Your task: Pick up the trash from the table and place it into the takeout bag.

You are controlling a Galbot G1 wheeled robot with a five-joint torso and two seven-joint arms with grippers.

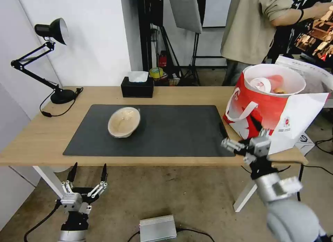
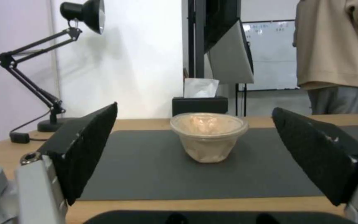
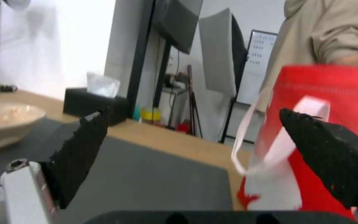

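Observation:
On the black mat of the table (image 1: 41, 138), a tan round lidded bowl (image 1: 124, 122) stands left of centre. It also shows straight ahead between the open left fingers (image 2: 85, 149), some way off, as the bowl (image 2: 208, 137). My left gripper (image 1: 87, 178) is held open in front of and above the table's front edge. The red-and-white takeout bag (image 1: 267, 110) stands at the table's right end, with a red cup and white lid (image 1: 261, 84) inside. My right gripper (image 1: 244, 140) is open at the bag's near side, close to the red bag wall (image 3: 332, 90) and its white strap (image 3: 278, 149).
A black tissue box (image 1: 137, 86) stands at the table's back edge, a black desk lamp (image 1: 52, 61) at the back left. A person stands behind the bag. A grey metal box (image 1: 158, 228) lies on the floor in front of the table.

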